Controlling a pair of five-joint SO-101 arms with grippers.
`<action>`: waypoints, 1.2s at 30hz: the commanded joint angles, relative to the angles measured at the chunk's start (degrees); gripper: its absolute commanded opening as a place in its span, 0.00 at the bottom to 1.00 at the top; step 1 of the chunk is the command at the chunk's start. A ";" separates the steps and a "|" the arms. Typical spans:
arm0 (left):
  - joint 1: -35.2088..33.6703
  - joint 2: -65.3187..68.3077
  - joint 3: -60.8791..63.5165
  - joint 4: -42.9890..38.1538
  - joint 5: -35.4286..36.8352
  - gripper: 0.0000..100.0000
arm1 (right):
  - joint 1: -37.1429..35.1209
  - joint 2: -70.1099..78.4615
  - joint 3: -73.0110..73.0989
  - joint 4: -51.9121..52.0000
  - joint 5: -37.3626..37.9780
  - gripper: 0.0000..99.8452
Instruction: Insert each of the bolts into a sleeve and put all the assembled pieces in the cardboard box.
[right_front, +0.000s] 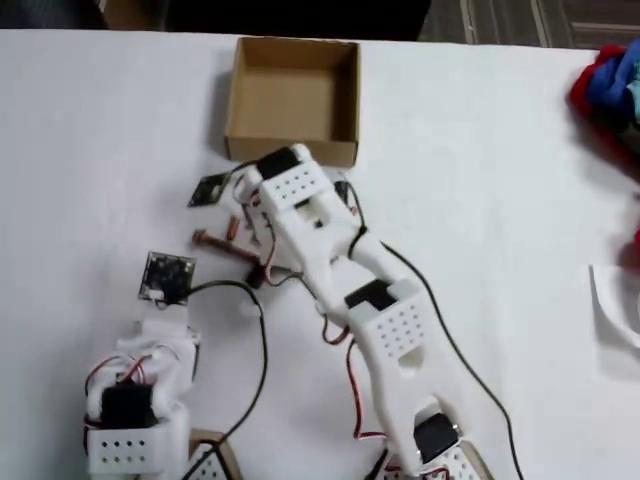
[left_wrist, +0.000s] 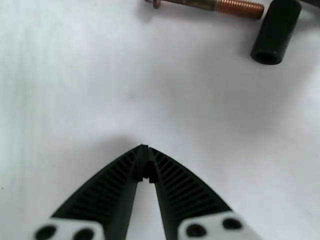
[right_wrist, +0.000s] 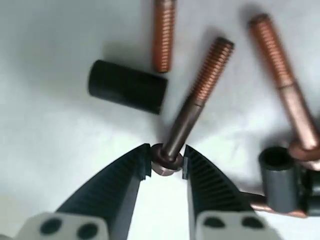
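Right wrist view: right gripper (right_wrist: 167, 161) is pinched on the head of a bolt (right_wrist: 192, 107). Both tips appear to touch the flange. The shaft lies flat on the table (right_wrist: 45, 150), pointing away from the jaws. Close by, nearest sleeve (right_wrist: 127, 87) lies on its side just beside the shaft; can't tell if they touch. Beyond it is second bolt (right_wrist: 164, 35). On the other side of the shaft is third bolt (right_wrist: 285, 80), its head next to second sleeve (right_wrist: 277, 177).

High view: this cluster is left of centre, just below the cardboard box (right_front: 290, 150), which sits upper centre and looks empty. No bolt looks inserted yet, so the task is near its start.

Left wrist view: left gripper (left_wrist: 144, 152) hangs over bare table with fingers together, holding nothing. A loose bolt (left_wrist: 210, 6) and loose sleeve (left_wrist: 275, 30) lie ahead of it, apart from it.

Step in hand, as I judge it: pick up the bolt. The grip is only on the head, so the long shaft may droop or swing. Squeeze firmly, lift slowly and keep it level. Then line the threaded end up with the sleeve bore. The sleeve will likely roll, so the left gripper should steady it.
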 joint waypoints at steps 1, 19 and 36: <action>0.35 -0.26 1.19 -0.35 0.18 0.03 | -3.03 -7.08 -1.67 1.27 -0.09 0.12; 0.35 -0.26 1.19 -0.35 0.18 0.03 | -7.69 -8.84 -1.32 1.19 7.91 0.28; 0.35 -0.26 1.19 -0.35 0.18 0.03 | -10.15 4.88 -3.60 0.75 11.43 0.28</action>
